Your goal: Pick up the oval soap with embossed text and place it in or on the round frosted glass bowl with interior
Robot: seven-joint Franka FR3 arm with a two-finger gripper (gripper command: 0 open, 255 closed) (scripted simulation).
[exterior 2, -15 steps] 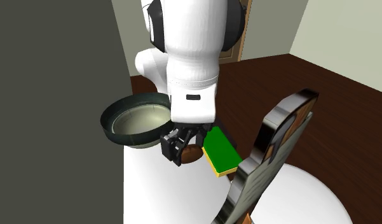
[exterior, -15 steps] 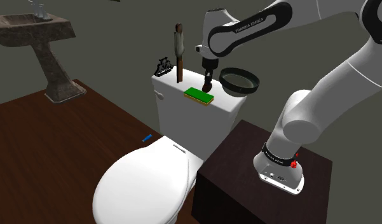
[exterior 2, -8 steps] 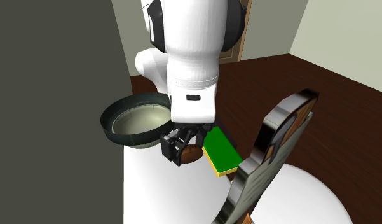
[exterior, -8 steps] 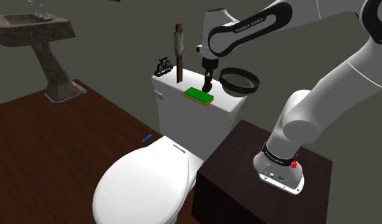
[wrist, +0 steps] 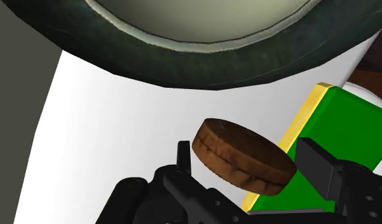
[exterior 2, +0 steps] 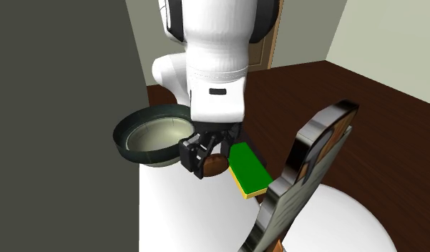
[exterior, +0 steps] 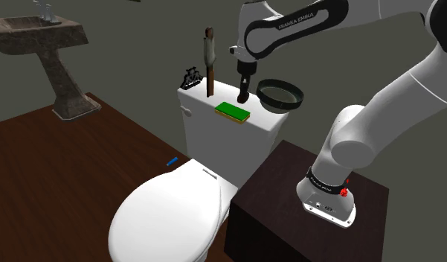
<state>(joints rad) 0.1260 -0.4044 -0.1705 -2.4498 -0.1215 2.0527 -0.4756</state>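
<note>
End effector (exterior 2: 208,156) risen slightly; brown soap (wrist: 243,156) seemingly lifted clear of tank lid (exterior: 207,104).

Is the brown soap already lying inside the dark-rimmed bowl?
No, the soap sits clasped in the pincer, outside the bowl and its dark rim.

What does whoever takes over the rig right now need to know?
Gripper: shut on the brown oval soap, held just above the white toilet tank lid.
Bowl: dark rim, pale inside, standing on the same lid close beside the gripper. A green sponge lies on the gripper's other side.
Done: grasp and lift.
Left: carry the soap over the bowl, lower it, release.
</note>
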